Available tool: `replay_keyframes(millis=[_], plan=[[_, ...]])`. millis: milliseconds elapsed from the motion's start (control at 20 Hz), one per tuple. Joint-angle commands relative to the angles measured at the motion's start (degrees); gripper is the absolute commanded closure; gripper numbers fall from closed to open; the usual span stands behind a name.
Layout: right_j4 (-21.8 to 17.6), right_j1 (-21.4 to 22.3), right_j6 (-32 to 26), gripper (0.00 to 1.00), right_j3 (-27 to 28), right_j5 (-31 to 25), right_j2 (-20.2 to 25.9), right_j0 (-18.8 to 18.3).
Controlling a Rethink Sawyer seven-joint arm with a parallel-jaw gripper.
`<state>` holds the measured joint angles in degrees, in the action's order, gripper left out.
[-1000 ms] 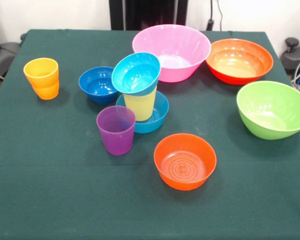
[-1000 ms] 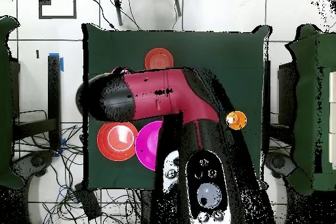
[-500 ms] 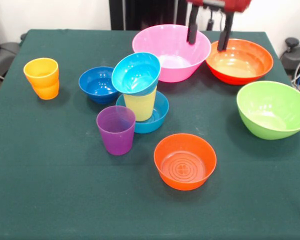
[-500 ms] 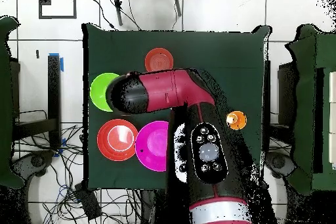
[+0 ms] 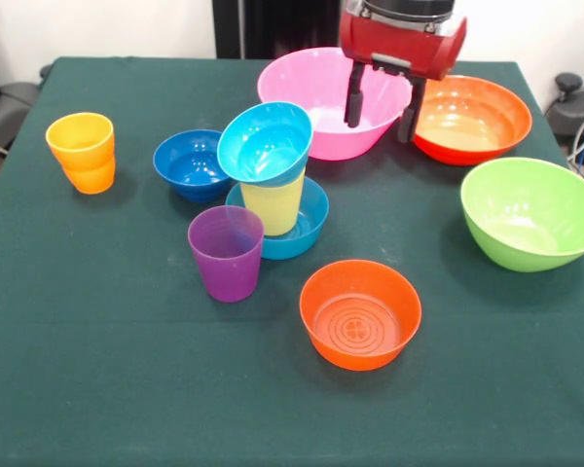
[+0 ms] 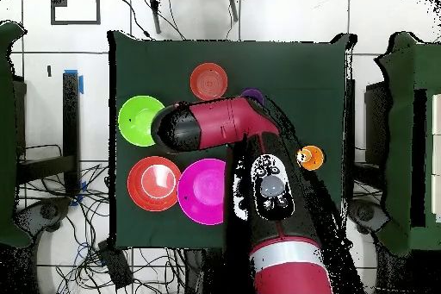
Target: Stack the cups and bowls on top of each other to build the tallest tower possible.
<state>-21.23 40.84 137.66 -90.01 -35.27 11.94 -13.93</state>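
The tower stands mid-table: a mid-blue small bowl (image 5: 312, 220) holds the upright yellow cup (image 5: 273, 204), and a cyan bowl (image 5: 265, 143) rests tilted on the cup. Close in front stands the purple cup (image 5: 226, 251), which also shows as the purple cup (image 6: 252, 95) in the overhead view. The orange cup (image 5: 81, 151) is far left. A dark blue bowl (image 5: 188, 162) sits left of the tower and a small orange-red bowl (image 5: 360, 313) in front. My gripper (image 5: 380, 109) hangs open and empty above the bare cloth between the tower and the green bowl.
A lime green bowl (image 5: 530, 212) sits at the right edge of the front view. In the overhead view the arm (image 6: 224, 122) hides the tower and the gripper; the green bowl (image 6: 140, 121), pink bowl (image 6: 204, 190) and orange cup (image 6: 309, 158) show around it.
The gripper has come down into the front view and shifted left toward the tower. In the overhead view the arm has swung, uncovering the green bowl. No cup or bowl has moved.
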Motion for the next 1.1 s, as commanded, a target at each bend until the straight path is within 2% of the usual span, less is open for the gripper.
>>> replay_keyframes(millis=[50,700,1100], plan=[[-2.19,0.41,-2.11,0.0,0.49,-0.33,0.38,0.52],[-1.59,2.39,-2.62,0.0,-0.29,-1.84,0.49,0.62],[-2.0,1.96,-2.05,0.0,-0.1,-1.58,0.32,1.3]])
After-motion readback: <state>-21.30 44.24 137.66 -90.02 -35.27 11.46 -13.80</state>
